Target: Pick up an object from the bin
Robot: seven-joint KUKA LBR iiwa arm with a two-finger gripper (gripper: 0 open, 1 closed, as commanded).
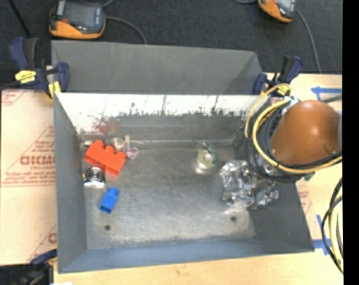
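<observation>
Bin [167, 255]: a grey metal box with sloping walls. Its near wall runs along the bottom of the view, and the scuffed floor lies beyond it.

Blue block [109, 199]: a small toy brick, the nearest thing on the left side of the floor. It stands apart from the rest.

Gripper [243, 189]: a shiny metal head, low over the right part of the floor and close to the right wall. It seems to be at or just above the floor. Whether it is open or closed cannot be made out, and no thing is seen in its grasp.

Arm: it comes in over the right wall and bends down into the bin. The rounded orange cover [304, 132] sits on the wrist above the gripper. Yellow and black cables [258, 132] loop around the cover's left side.

Metal cap [94, 176]: a small round silvery piece, left and a little farther than the blue block. It touches the near edge of the orange brick.

Orange brick [104, 156]: a stepped toy block on the far left of the floor, well apart from the gripper.

Clear greenish piece [205, 159]: a small see-through thing in the middle right, to the far left of the gripper. It is the thing nearest the gripper and lies apart from it.

Pink piece [130, 151]: a small clear pinkish bit just right of the orange brick, near the foot of the far wall.

Far wall: pale and streaked with dark marks.
</observation>
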